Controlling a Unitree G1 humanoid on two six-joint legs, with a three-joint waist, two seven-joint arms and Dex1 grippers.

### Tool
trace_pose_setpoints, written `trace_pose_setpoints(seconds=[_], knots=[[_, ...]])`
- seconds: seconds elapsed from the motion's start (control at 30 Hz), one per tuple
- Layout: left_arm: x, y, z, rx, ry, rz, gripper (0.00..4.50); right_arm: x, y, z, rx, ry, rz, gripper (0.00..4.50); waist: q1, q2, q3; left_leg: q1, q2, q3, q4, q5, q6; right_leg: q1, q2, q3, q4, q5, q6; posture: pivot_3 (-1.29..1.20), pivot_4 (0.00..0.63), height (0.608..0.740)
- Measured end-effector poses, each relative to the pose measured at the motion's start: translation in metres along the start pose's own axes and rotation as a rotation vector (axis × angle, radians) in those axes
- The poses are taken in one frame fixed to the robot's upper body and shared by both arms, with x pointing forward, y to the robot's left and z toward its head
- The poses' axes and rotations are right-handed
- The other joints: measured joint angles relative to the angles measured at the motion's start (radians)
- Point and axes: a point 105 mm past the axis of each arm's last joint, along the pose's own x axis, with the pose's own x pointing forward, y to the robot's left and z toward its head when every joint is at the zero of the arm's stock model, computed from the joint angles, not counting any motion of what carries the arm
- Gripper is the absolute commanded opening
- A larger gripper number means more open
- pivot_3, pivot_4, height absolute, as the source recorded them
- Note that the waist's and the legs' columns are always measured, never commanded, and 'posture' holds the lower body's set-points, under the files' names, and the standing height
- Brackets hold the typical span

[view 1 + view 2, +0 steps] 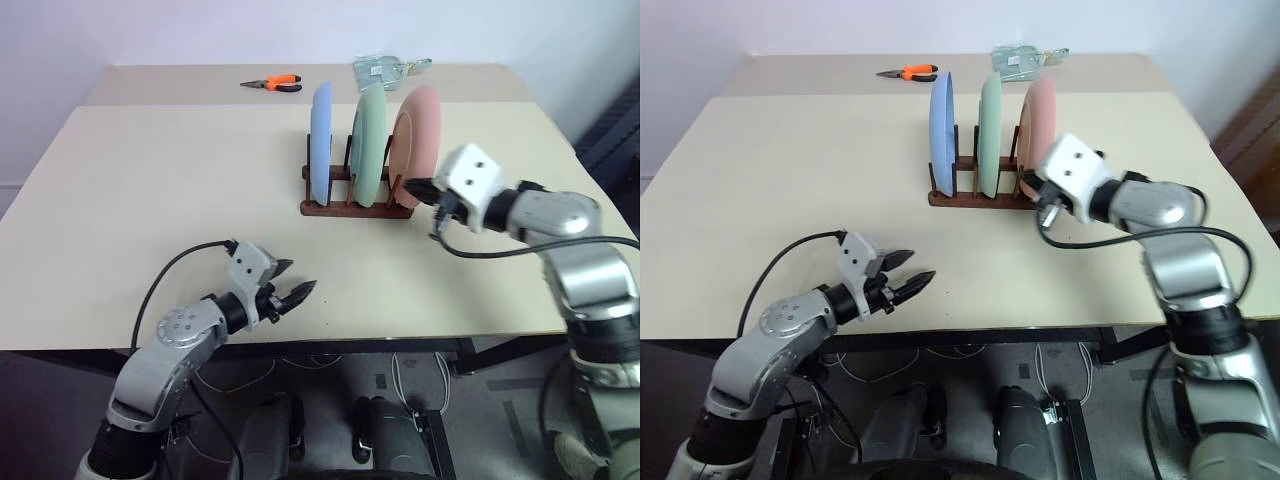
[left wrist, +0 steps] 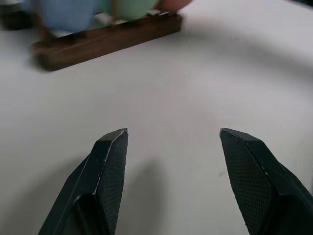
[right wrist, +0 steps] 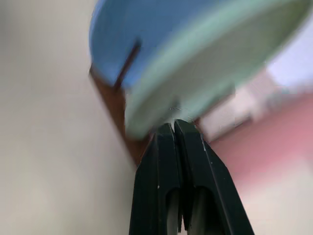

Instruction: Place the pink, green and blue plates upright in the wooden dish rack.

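The wooden dish rack (image 1: 355, 205) stands toward the far middle of the pale surface (image 1: 150, 200), its dark base rails lying across our view. We see all three plates standing upright in it, side by side on edge: the blue plate (image 1: 321, 140) at the left end, the green plate (image 1: 370, 145) in the middle, and the pink plate (image 1: 417, 145) at the right end. The plates are near one another but with gaps between them, and thin dark pegs rise between the blue and green ones.

Our right hand (image 1: 412, 187) reaches in from the right and sits low at the rack's right end, just beside the lower edge of the pink plate. Its two black fingers are pressed together with nothing between them; the right wrist view shows them closed tip to tip, pointing at the foot of the green plate, with the blue plate beyond and the pink one to the side. Whether the tips touch the rack we cannot tell.

Our left hand (image 1: 292, 282) hovers near the front edge of the surface, well apart from the rack, its fingers (image 2: 110, 161) spread wide and empty over bare surface.

At the far edge lie orange-handled pliers (image 1: 273, 84) and a clear plastic packet (image 1: 385, 69).
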Motion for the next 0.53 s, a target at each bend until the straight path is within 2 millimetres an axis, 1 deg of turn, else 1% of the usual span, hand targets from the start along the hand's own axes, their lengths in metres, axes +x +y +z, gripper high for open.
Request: trace_pose_setpoints(seconds=[0.03, 0.07, 0.1, 0.13, 0.2, 0.27, 0.33, 0.43, 0.53], knots=[[-0.004, 0.011, -0.004, 0.008, 0.013, 0.041, 3.08, -0.012, -0.004, -0.007, 0.058, 0.004, -0.009, 0.02, 0.0, 0.0, 0.0, 0.0, 0.0, 0.0, 0.0, 0.0, 0.0, 0.0, 0.0, 0.0, 0.0, 0.0, 0.0, 0.0, 0.15, 0.74], [-0.01, 0.026, -0.009, 0.013, 0.033, 0.099, 3.08, -0.025, -0.008, -0.014, 0.126, 0.003, -0.025, 0.02, -0.001, 0.0, 0.0, 0.0, 0.0, 0.0, 0.0, 0.0, 0.0, 0.0, -0.001, 0.0, 0.0, 0.0, 0.0, 0.0, 0.15, 0.74], [-0.015, 0.036, -0.012, 0.02, 0.044, 0.136, 3.08, -0.034, -0.01, -0.02, 0.174, -0.002, -0.037, 0.02, -0.002, 0.0, 0.0, 0.0, 0.0, 0.0, 0.0, 0.0, 0.0, 0.0, -0.001, 0.0, 0.0, 0.0, 0.0, 0.0, 0.15, 0.74], [-0.023, 0.051, -0.017, 0.028, 0.062, 0.187, 3.08, -0.047, -0.012, -0.028, 0.235, -0.006, -0.053, 0.02, -0.004, 0.0, 0.0, 0.0, 0.001, 0.0, 0.0, 0.0, 0.0, 0.0, -0.001, 0.0, 0.0, 0.0, 0.0, 0.0, 0.15, 0.74], [-0.037, 0.069, -0.024, 0.032, 0.091, 0.252, 3.08, -0.06, -0.015, -0.043, 0.311, -0.002, -0.08, 0.02, -0.008, 0.0, 0.0, 0.001, 0.001, 0.0, 0.0, 0.0, 0.001, 0.0, -0.001, 0.0, 0.0, 0.0, 0.0, 0.0, 0.15, 0.74], [-0.046, 0.077, -0.027, 0.037, 0.101, 0.279, 3.08, -0.067, -0.016, -0.055, 0.352, 0.014, -0.101, 0.02, -0.008, 0.001, 0.0, 0.001, 0.001, 0.0, 0.0, -0.001, 0.001, 0.0, -0.001, 0.0, 0.0, 0.0, 0.0, 0.0, 0.15, 0.74], [-0.054, 0.083, -0.029, 0.049, 0.107, 0.292, 3.08, -0.069, -0.013, -0.062, 0.355, 0.023, -0.1, 0.02, -0.007, 0.001, 0.0, 0.001, 0.001, 0.0, 0.0, -0.001, 0.001, 0.0, -0.002, 0.001, 0.0, 0.0, 0.0, 0.0, 0.15, 0.74], [-0.06, 0.087, -0.034, 0.052, 0.117, 0.309, 3.08, -0.067, -0.01, -0.066, 0.364, 0.015, -0.101, 0.02, -0.004, 0.001, 0.0, 0.001, 0.001, 0.0, 0.0, -0.001, 0.001, 0.0, -0.002, 0.001, 0.0, 0.0, 0.0, 0.0, 0.15, 0.74], [-0.057, 0.084, -0.034, 0.034, 0.1, 0.308, 3.08, -0.063, -0.006, -0.065, 0.368, 0.0, -0.089, 0.02, -0.002, 0.001, 0.0, 0.001, 0.0, 0.0, 0.0, -0.001, 0.001, 0.0, -0.003, 0.001, 0.0, 0.0, 0.0, 0.0, 0.15, 0.74]])
